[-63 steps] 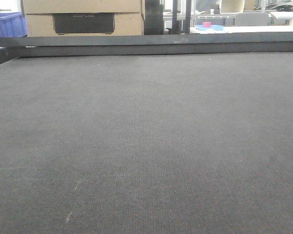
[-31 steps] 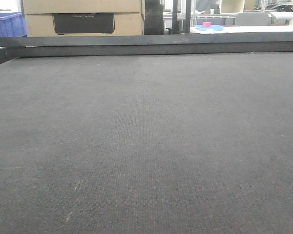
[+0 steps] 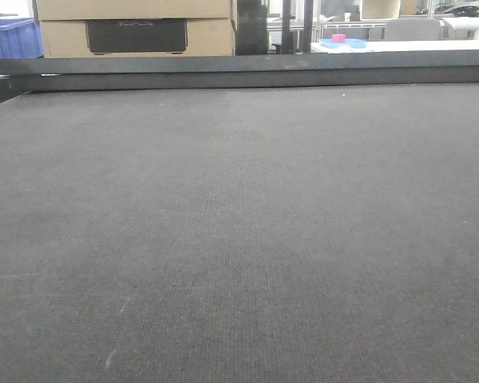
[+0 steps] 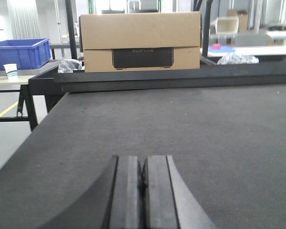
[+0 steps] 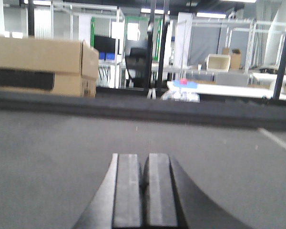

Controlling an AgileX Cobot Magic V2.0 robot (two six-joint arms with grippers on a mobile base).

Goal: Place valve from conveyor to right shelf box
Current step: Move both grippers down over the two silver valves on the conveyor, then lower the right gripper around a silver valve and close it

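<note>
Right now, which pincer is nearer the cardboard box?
Left. The left pincer faces the cardboard box squarely; from the right pincer it lies off left.

Cardboard box behind the conveyor, crate to the box's left

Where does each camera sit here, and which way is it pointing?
Front view: low over the wide dark grey woven conveyor belt, facing across to its black bar frame and a tan cardboard box; no robot part shows.
Left wrist: behind the left gripper, shut, looking along the belt at that box.
Right wrist: behind the right gripper, shut, facing the frame, box at left.
Shared: all three show belt, frame and box.
</note>
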